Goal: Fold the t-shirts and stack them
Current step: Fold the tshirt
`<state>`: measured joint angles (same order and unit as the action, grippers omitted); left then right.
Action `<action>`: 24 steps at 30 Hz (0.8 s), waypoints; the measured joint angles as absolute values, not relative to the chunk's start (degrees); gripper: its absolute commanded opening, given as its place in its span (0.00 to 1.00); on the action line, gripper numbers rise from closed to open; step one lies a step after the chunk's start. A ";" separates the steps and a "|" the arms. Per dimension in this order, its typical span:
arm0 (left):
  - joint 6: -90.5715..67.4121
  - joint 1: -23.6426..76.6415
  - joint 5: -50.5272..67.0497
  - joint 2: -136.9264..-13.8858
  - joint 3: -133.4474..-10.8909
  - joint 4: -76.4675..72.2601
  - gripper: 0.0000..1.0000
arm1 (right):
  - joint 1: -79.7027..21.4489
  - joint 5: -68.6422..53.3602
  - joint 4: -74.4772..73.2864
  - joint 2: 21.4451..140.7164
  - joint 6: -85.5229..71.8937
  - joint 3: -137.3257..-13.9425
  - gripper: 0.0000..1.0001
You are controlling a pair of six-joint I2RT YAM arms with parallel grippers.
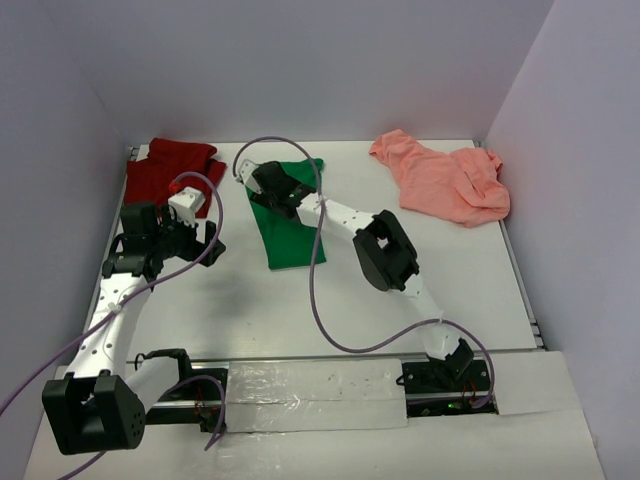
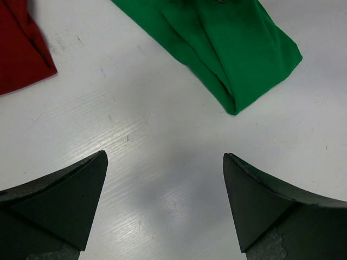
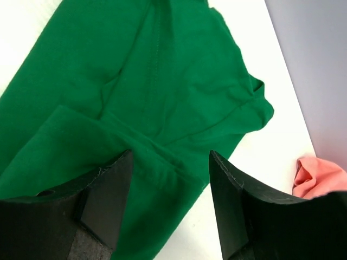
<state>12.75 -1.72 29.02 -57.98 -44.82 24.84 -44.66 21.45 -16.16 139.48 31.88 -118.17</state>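
The right gripper [image 3: 171, 160] hovers spread over the green t-shirt [image 3: 141, 81], which lies folded narrow, probably awaiting another fold. The left gripper [image 2: 165, 162] is spread too.

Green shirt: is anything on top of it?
Only the right pincer, open, over one end. It hides part of the green shirt from the top camera; whether they touch can't be told.

- Green t-shirt [image 1: 288, 240]: its far part is hidden under the right arm [image 1: 345, 213], seen from above.
- Dark red t-shirt [image 1: 160, 172]: its near edge is covered by the left arm [image 1: 150, 240].
- Salmon pink t-shirt [image 3: 314, 174]: the right wrist view shows only a corner, at the right edge.
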 measured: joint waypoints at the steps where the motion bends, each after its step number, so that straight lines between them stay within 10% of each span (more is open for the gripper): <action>1: 12.75 -1.72 29.02 -57.98 -44.82 24.84 0.97 | -44.58 21.43 -15.99 139.35 31.55 -118.02 0.65; 24: 13.15 -1.80 27.24 -57.67 -44.25 23.68 0.97 | -59.07 22.94 -3.77 101.19 40.75 -58.61 0.64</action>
